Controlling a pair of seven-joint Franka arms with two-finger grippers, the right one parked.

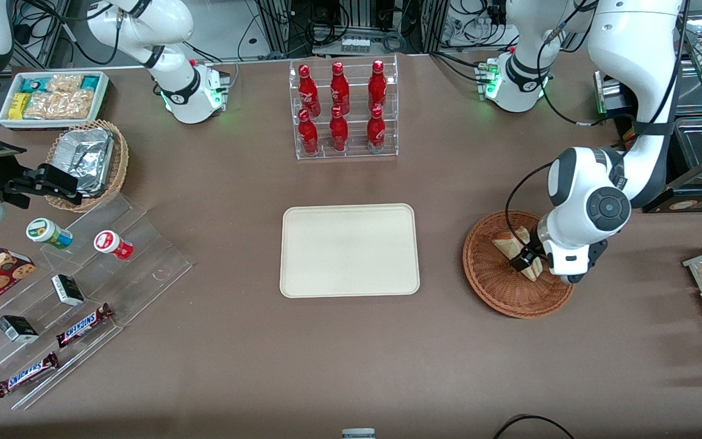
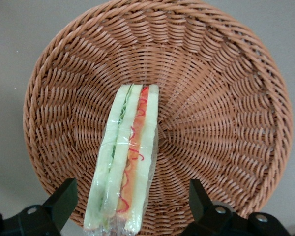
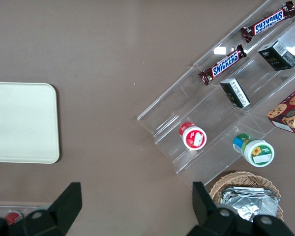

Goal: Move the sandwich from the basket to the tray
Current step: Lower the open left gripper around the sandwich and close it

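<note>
From the front, the gripper (image 1: 526, 261) is above the basket (image 1: 497, 286), which sits on the table (image 1: 351, 366) toward the working arm's end. The sandwich (image 1: 511, 244) is in that basket, and the gripper is above it. The tray (image 1: 349, 250) lies flat in the middle of the table, well apart from the basket, with nothing on it. A rack of red bottles (image 1: 343, 110) stands farther from the front camera than the tray. In the left wrist view, the sandwich (image 2: 127, 162) stands on its edge in the basket (image 2: 226, 98), so its red and green filling shows. The two fingers (image 2: 64, 201) are spread wide, one on each side of the sandwich, and neither one seems to touch it. So the gripper is open and holds nothing. The right wrist view shows a corner of the tray (image 3: 19, 123), some candy bars (image 3: 223, 64) on a clear stand, and a foil basket (image 3: 246, 199); the sandwich is not in it. I think the step in hand is the grab: the arm is lined up but has not squeezed yet. Next, the fingers should go down and close gently on the soft bread, not too hard, or it may squash. Then the arm should lift it clear of the basket rim and carry it over to the tray.
</note>
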